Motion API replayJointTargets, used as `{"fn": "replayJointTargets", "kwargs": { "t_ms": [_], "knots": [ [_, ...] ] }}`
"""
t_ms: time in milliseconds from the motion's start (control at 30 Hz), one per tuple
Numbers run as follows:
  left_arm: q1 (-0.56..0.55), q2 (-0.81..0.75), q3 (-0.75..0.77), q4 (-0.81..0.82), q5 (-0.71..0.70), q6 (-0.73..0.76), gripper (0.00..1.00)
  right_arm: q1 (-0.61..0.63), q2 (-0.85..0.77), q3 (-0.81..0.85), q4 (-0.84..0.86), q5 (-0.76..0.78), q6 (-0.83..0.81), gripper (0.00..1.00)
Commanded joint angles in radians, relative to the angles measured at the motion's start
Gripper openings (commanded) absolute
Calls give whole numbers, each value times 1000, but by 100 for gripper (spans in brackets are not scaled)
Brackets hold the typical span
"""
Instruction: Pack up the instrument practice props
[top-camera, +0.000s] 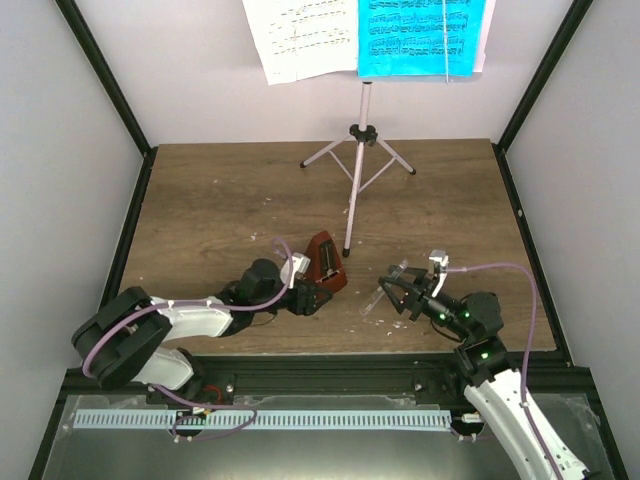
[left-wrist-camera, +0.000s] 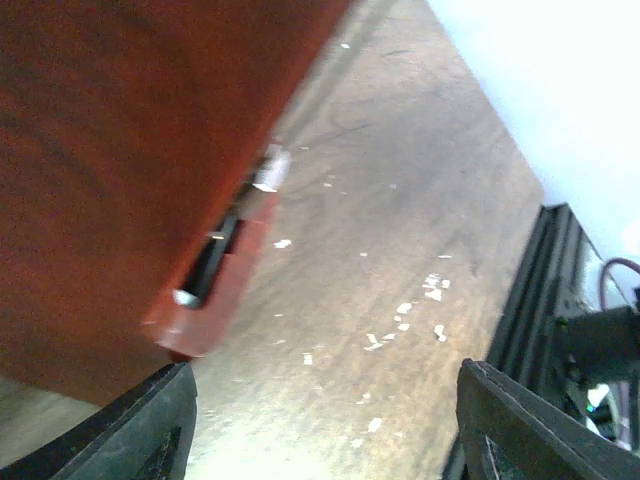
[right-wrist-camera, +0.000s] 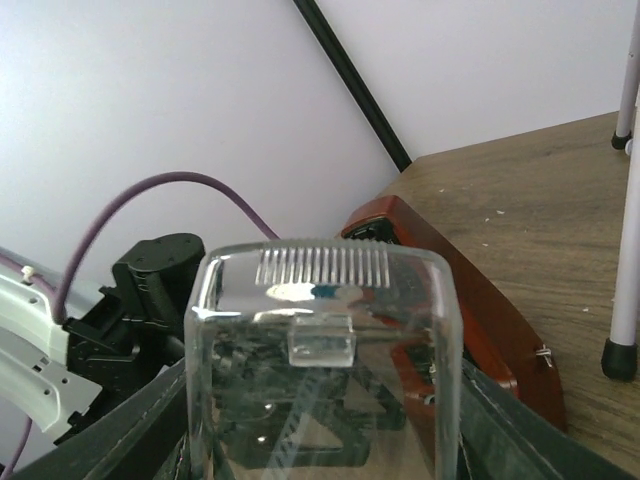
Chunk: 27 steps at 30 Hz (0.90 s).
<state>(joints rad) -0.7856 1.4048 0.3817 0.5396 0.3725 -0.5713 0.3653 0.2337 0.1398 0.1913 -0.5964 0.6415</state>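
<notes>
Jaws: left gripper (top-camera: 311, 297) apart at metronome (top-camera: 326, 262), apparently unclamped | right gripper (top-camera: 395, 291) grasping clear cover (right-wrist-camera: 325, 350)

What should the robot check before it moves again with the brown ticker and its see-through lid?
1. The right gripper holds the clear cover: ok, it sits between both fingers.
2. The left gripper holds the metronome: not ok, the jaws are wide and only one finger is beside it.
3. The metronome stands upright: cannot tell.
4. The stand foot is apart from the metronome: ok, there is a gap, but it is close.
5. The white sheet and cyan sheet are off the music stand: not ok, both are on its desk.
</notes>
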Motion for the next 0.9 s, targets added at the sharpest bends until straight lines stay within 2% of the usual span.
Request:
{"fn": "replayJointTargets", "kwargs": {
  "t_ms": [0,167,233,300,400,467,567,667,767,867],
  "knots": [
    [-26,-28,30,51,42,26,72,-5,-1,-15,43,36,-46,54],
    [27,-321,13,-189,-12,9,78,-4,77,-12,84,60,-157,54],
    [76,-455,77,-380,-15,18,83,-4,134,-5,144,55,-193,54],
    [129,-526,188,-554,11,68,88,-2,201,5,215,33,-222,54],
    [212,-474,417,-815,136,203,93,18,306,32,302,39,-265,54],
    [256,-383,560,-945,185,250,93,66,358,43,335,125,-314,54],
    [304,-253,665,-975,271,243,93,176,410,45,397,301,-372,56],
    [313,-149,662,-858,366,173,88,280,454,23,485,431,-367,56],
    [318,-67,642,-712,350,117,85,328,483,8,535,463,-335,56],
    [319,22,667,-691,379,131,80,355,476,14,506,475,-329,56]
  ]
}}
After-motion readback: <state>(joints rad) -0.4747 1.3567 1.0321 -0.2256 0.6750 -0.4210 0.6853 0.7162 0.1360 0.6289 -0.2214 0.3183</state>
